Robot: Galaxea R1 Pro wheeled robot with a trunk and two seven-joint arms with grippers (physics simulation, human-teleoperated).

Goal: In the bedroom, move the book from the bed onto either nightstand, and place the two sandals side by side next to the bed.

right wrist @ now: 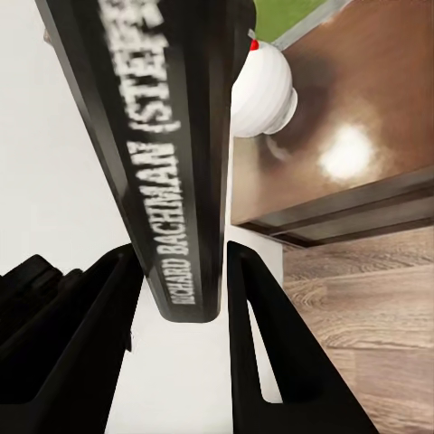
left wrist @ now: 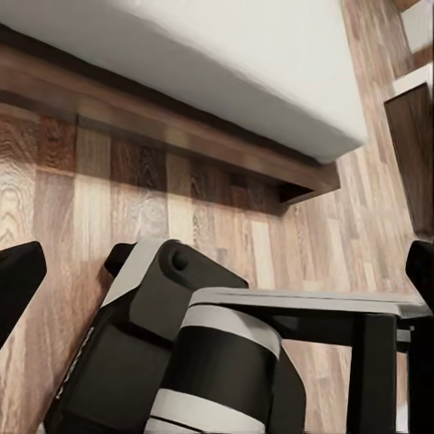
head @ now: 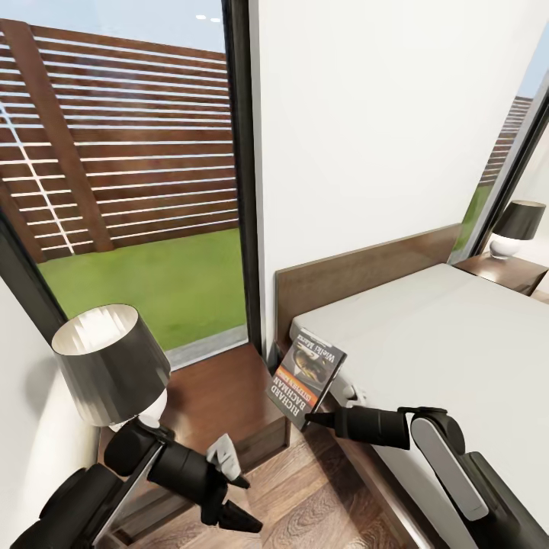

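**Book up off the bed, nightstand next**

Right jaws [head: 316,418] are clenched on the book [head: 306,376], and I've got it by its lower edge, so it stands almost upright, cover facing me, at the corner of the bed [head: 450,335] near the headboard [head: 366,268]. Along my right wrist the spine runs straight out between the two fingers [right wrist: 271,344], lettering readable, one finger on each face. Gripping a thin paperback that way keeps the jaws off the mattress and leaves the free end to go down first.

The nightstand [head: 221,396] sits just beside the bed, right under where I'm heading. Its lamp [head: 110,366] stands toward the wall side, so the bare wood nearer the bed is my landing spot. I reckon the risk is the book tipping off the front edge if I let go while it's upright, so I'd lay it flat.

Left jaws [head: 229,496] hang low over the floor [head: 320,496] in front of the nightstand, released, holding nothing, kept clear of the right arm's path. Sandals come later.
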